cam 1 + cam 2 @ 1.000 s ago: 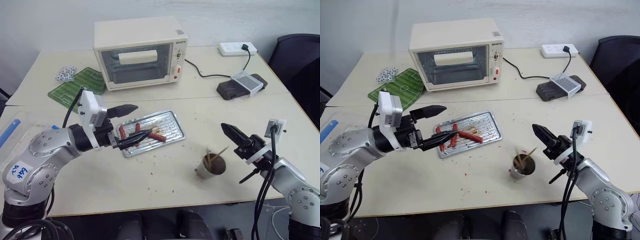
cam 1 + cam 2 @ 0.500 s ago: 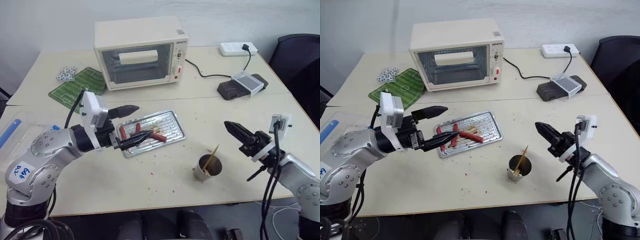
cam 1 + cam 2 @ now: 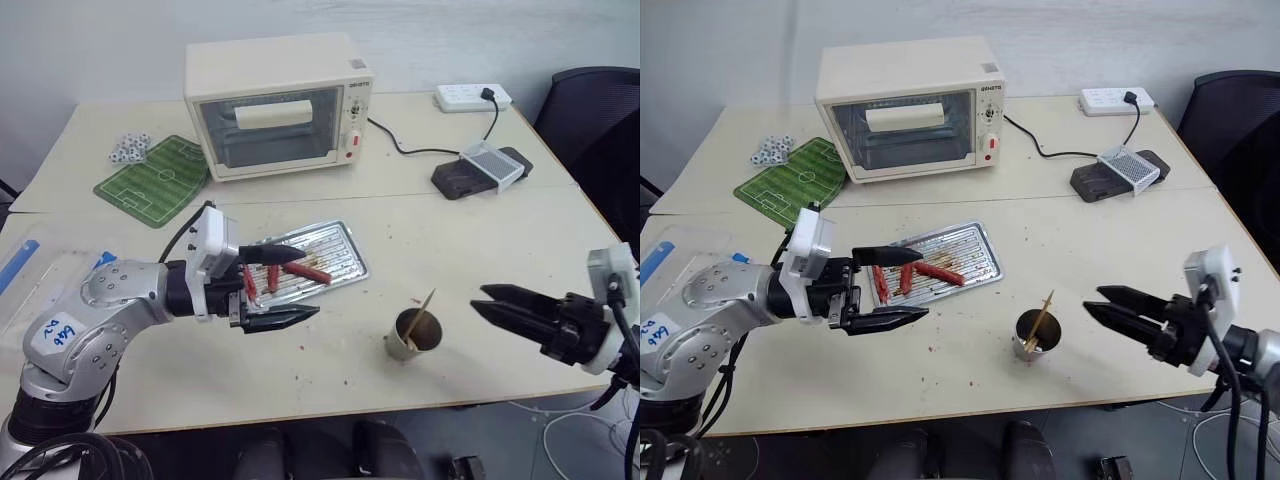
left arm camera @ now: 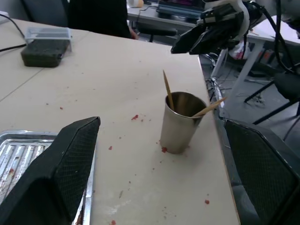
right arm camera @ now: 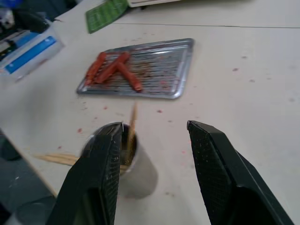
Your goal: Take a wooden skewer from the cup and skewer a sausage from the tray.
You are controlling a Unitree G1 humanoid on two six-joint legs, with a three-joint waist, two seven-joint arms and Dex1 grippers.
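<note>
The small metal-grey cup (image 3: 414,336) stands upright near the table's front edge. One wooden skewer (image 3: 426,306) sticks up out of it and another (image 4: 208,107) leans over its rim. The silver tray (image 3: 338,243) lies left of it and holds three red-brown sausages (image 3: 306,270). My left gripper (image 3: 308,280) is open at the tray's near edge, pointing towards the cup, with nothing between its fingers. To the right of the cup and apart from it, my right gripper (image 3: 478,299) points at it, open and empty. In the right wrist view one of its fingers (image 5: 96,178) partly hides the cup (image 5: 135,169).
A cream toaster oven (image 3: 280,105) stands behind the tray. A green pitch mat (image 3: 155,180) and dice (image 3: 130,148) are at the back left. A power strip (image 3: 472,97) and a black device (image 3: 480,172) are at the back right. A clear box (image 3: 20,270) sits at the left edge.
My right gripper has pulled back from the cup towards the right and opened. The cup now stands upright with a skewer pointing up. My left gripper has swung towards the cup.
</note>
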